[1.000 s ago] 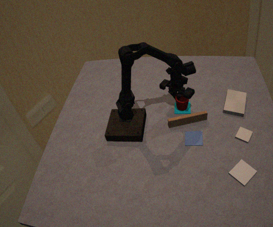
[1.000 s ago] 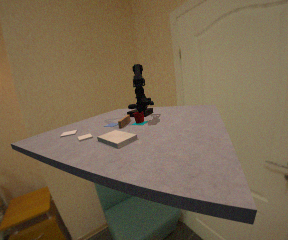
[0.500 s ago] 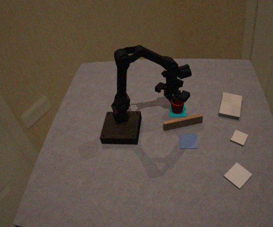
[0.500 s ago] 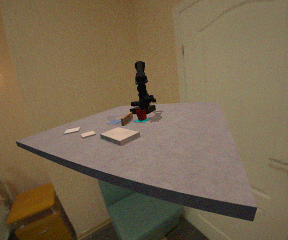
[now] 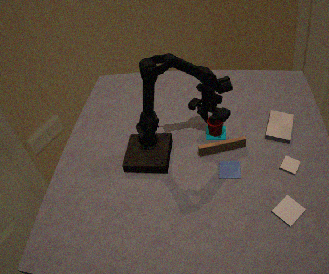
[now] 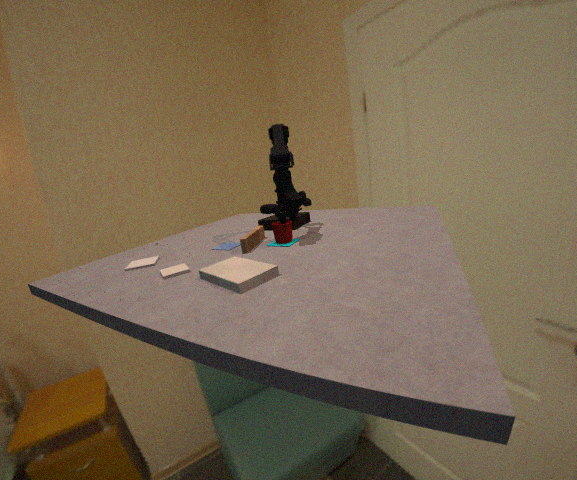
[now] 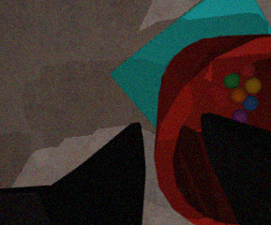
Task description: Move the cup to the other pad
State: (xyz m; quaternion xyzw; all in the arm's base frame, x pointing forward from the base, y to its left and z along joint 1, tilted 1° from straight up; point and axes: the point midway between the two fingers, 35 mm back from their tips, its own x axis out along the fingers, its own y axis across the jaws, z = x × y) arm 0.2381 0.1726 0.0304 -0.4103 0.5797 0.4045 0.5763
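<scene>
On the cyan pad (image 5: 219, 136) (image 6: 278, 244) (image 7: 137, 70), in the top view, stands the red cup (image 5: 215, 129) (image 6: 282, 232) (image 7: 168, 164), with the wooden bar (image 5: 222, 146) (image 6: 252, 239) between it and the blue pad (image 5: 229, 169) (image 6: 226, 246). The gripper (image 5: 212, 117) (image 6: 284, 219) (image 7: 172, 127) is at its rim.

From the exterior view, the cup looks upright and down on the pad, beside the bar. The fingers reach its top.

Through the wrist view, the jaws stand partly open, one finger inside the cup, the other outside, with gaps showing by the wall; they grip nothing. Marbles (image 7: 239, 95) lie in the bottom, in several colours. The cup is probably light and stiff, its smooth wall perhaps slippery, and the marbles would roll at a tilt. The rim wall is the place to take hold; a straight lift of the fingers should avoid dragging it.
</scene>
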